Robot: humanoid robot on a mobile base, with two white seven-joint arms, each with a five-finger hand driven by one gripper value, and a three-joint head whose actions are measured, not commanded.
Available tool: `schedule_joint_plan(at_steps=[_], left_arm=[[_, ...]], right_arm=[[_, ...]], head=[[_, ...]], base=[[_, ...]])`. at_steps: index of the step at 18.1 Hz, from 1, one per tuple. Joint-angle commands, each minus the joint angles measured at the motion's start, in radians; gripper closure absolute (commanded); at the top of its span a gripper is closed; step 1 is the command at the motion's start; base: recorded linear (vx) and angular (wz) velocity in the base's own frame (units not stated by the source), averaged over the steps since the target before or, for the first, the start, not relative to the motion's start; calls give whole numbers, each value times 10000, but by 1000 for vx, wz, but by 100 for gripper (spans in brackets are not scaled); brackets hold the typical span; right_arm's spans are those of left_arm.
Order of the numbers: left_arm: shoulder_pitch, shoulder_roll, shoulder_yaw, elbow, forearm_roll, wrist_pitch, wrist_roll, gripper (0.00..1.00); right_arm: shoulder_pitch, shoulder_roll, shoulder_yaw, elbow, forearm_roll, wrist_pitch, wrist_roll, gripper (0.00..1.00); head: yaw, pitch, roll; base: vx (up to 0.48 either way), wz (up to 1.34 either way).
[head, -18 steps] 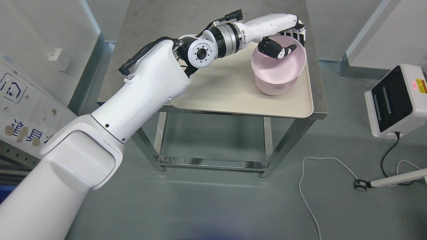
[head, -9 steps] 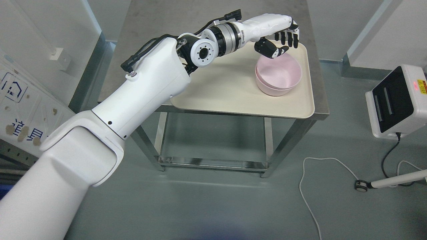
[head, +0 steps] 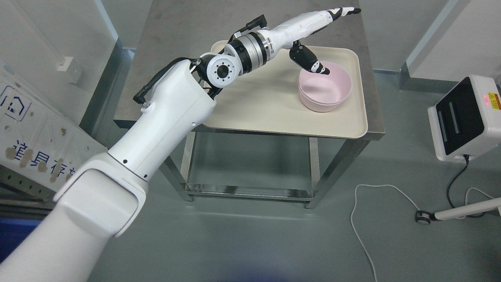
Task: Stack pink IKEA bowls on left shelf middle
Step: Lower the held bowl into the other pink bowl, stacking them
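Observation:
Two pink bowls (head: pixel 325 91) sit nested, one inside the other, on the right part of a cream tray (head: pixel 270 113) on a steel table. My left hand (head: pixel 330 37) hangs above and behind the stack, open and holding nothing. Its fingers (head: pixel 344 11) stretch out flat toward the table's right edge. Its thumb (head: pixel 309 62) points down, with the tip just above the top bowl. The right arm is out of view.
The steel table (head: pixel 176 43) has an open lower frame (head: pixel 250 164) beneath it. A white and black device (head: pixel 465 117) stands at the right with cables (head: pixel 364 219) on the floor. A panel with printed signs (head: pixel 27 129) leans at the left.
The left hand let the upper bowl drop level into the lower one, then opened, its fingers straightening and lifting away from the stack.

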Motion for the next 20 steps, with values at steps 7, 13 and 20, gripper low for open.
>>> schedule_joint_plan(at_steps=[7,13,20], left_arm=[[1742,161,1831,-2554,-2454,-577,-2641,8],[1681,161,1201,-2417,-3975,419,-3347,22],[1466,161,758,-2186,-4543,757,-3562,40]], right_arm=[[0,-175,-107,0,77,6,-18,0],[0,-175,-107,0,77,6,-18,0],[0,-175,-107,0,77,6,-3,0]], head=[[0,0,0],[0,0,0],[0,0,0]], base=[[-2,0],[0,0],[0,0]])
